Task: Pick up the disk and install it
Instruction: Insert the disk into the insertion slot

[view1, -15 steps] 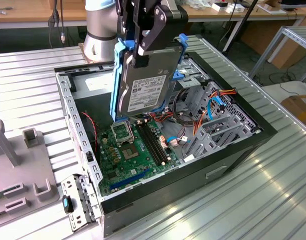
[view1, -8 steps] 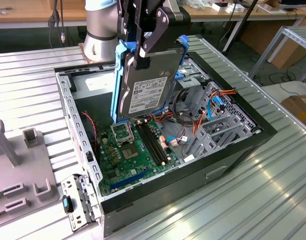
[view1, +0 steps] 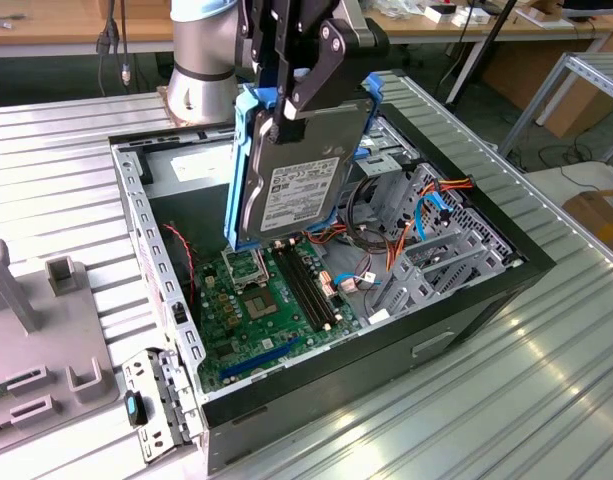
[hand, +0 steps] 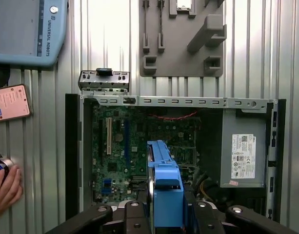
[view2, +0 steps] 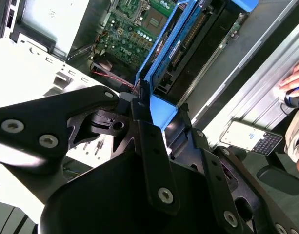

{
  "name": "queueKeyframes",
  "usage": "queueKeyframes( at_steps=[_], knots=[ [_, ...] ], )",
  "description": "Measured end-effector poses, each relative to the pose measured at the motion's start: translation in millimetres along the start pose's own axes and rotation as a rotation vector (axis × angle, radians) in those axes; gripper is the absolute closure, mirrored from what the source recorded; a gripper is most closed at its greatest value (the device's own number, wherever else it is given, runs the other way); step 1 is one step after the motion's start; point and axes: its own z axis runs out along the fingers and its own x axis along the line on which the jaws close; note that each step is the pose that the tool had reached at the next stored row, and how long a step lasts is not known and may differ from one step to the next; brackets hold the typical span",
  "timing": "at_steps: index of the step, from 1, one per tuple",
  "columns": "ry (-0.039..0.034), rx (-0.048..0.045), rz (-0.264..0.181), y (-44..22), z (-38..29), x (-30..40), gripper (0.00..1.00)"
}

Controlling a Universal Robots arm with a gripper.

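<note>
Here, the hand (view1: 286, 126) clamps the flat, blue-framed metal disk (view1: 304, 188).

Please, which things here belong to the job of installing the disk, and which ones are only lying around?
Belong to the job:
- disk, held on edge over the case
- gripper, fingers shut on the disk's blue carrier
- open computer case

Lying about:
- phone
- grey holder plate
- loose metal bracket beside the case
</note>
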Motion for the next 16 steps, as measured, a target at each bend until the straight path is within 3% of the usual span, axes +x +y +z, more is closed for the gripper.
queueKeyframes(
  at_steps=[10, 13, 15, 16],
  knots=[
    [0.0, 0.0, 0.0, -1.0, -0.3, 6.4, 0.63],
    [0.0, 0.0, 0.0, -2.4, -0.5, 11.9, 0.63],
    [0.0, 0.0, 0.0, -5.8, -0.8, 21.9, 0.63],
    [0.0001, -0.0001, 0.0, -6.5, -0.9, 22.9, 0.63]
  ],
)
